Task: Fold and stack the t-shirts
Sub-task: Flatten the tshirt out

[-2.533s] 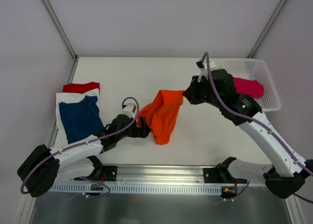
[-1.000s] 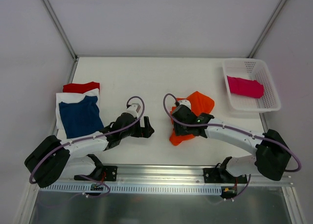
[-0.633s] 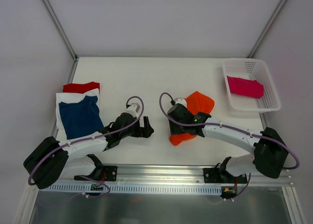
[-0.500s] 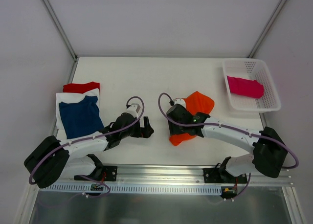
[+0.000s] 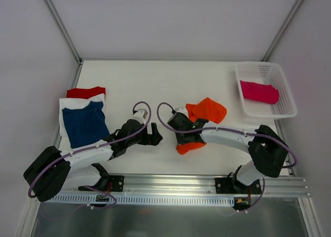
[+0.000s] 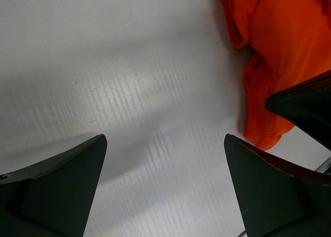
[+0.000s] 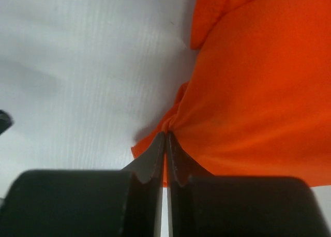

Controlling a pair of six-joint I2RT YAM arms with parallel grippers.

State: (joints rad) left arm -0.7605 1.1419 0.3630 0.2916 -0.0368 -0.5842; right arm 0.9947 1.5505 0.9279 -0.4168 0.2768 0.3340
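While the right gripper (image 7: 165, 135) pinches an edge of the orange t-shirt (image 7: 248, 92) (a crumpled heap), the left gripper (image 6: 163, 149) gapes wide just beside it.

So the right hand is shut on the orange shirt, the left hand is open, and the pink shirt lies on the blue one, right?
Not quite: the pink shirt lies in the basket, not on the blue shirt, as the top view shows. The right hand is shut on the orange shirt and the left hand is open.
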